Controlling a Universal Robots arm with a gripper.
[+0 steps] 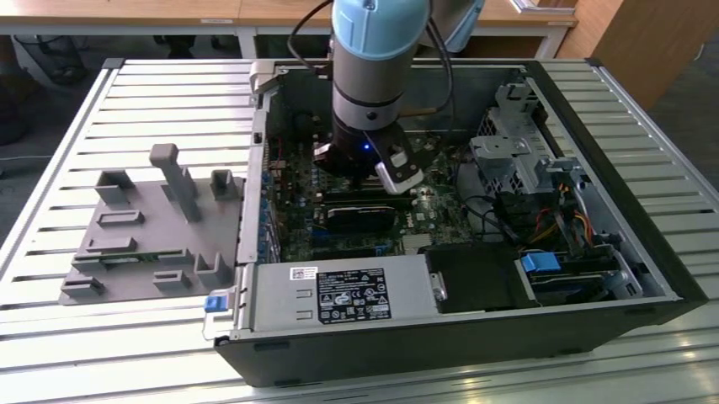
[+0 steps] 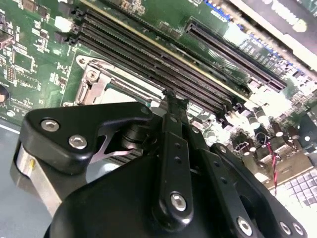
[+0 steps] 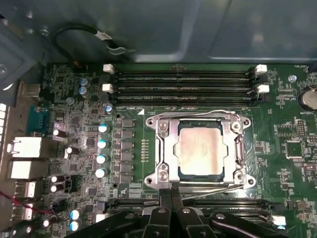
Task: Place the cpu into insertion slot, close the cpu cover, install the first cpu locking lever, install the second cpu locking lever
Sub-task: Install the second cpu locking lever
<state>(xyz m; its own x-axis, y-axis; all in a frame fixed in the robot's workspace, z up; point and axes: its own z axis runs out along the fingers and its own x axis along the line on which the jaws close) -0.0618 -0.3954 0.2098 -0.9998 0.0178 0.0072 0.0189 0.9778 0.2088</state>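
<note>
The cpu (image 3: 200,148) sits in the insertion slot (image 3: 163,174) with the cpu cover (image 3: 167,147) down over it; the gripper (image 3: 171,194), fingers pressed together, hangs at the socket's edge; pressing squarely should seat the lever cleanly.

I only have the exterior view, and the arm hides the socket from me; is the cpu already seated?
Observer: Yes. In the first wrist view the cpu lies flat in the insertion slot.
Operator: Thank you. And the cpu cover?
Observer: The cpu cover lies down around the chip, whose face shows through its window.
Operator: Where is the gripper?
Observer: The gripper, fingers together, is at the socket's edge, beside a row of memory slots.
</note>
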